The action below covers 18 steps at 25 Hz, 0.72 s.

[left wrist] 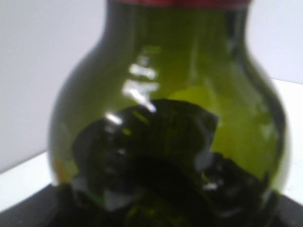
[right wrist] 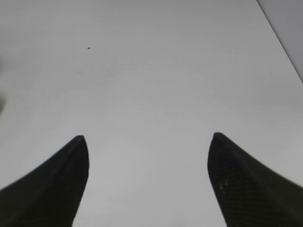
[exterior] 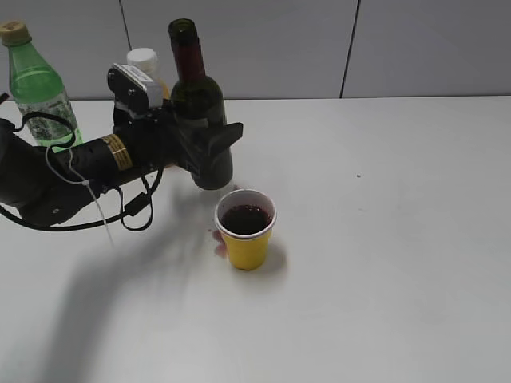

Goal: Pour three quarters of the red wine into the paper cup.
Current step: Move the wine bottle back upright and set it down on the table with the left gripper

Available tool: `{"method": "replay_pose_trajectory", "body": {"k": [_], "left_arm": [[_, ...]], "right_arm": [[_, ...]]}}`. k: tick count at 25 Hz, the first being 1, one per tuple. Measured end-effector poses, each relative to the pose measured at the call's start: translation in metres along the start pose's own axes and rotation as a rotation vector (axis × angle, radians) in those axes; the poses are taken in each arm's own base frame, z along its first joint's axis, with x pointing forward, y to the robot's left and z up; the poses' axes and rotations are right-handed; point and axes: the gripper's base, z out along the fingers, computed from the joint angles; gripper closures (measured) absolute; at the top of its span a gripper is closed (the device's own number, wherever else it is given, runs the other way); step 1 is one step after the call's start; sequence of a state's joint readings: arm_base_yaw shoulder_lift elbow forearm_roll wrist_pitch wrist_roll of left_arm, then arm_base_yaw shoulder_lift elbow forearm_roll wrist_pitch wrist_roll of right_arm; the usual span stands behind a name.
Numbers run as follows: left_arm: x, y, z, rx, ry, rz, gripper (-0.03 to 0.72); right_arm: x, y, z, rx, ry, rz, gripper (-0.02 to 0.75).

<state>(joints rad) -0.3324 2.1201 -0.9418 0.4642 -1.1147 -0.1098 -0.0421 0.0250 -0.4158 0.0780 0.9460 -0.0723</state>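
The dark green wine bottle (exterior: 196,92) with red neck foil is being set down on the white table, uncapped. My left gripper (exterior: 211,152) is shut around its lower body. In the left wrist view the bottle's green shoulder (left wrist: 189,71) fills the frame and the jaws are blurred. The yellow paper cup (exterior: 246,239) stands just in front of the bottle and holds dark red wine (exterior: 245,218). My right gripper (right wrist: 147,142) is open and empty over bare table; it is not in the exterior view.
A green plastic soda bottle (exterior: 36,84) stands at the back left. An orange juice bottle with a white cap (exterior: 144,60) is behind my left wrist. A small red spill (exterior: 217,237) lies left of the cup. A grey wall runs behind the table.
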Motion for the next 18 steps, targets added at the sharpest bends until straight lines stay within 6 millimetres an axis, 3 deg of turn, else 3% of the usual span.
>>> {"method": "replay_pose_trajectory", "body": {"k": [12, 18], "left_arm": [[0.002, 0.005, 0.015, -0.014, 0.005, 0.070, 0.143], [0.016, 0.001, 0.018, -0.005, 0.031, 0.056, 0.143]], "right_arm": [[0.000, 0.000, 0.000, 0.000, 0.000, 0.000, 0.146], [0.000, 0.000, 0.000, 0.000, -0.001, 0.000, 0.146]]}}
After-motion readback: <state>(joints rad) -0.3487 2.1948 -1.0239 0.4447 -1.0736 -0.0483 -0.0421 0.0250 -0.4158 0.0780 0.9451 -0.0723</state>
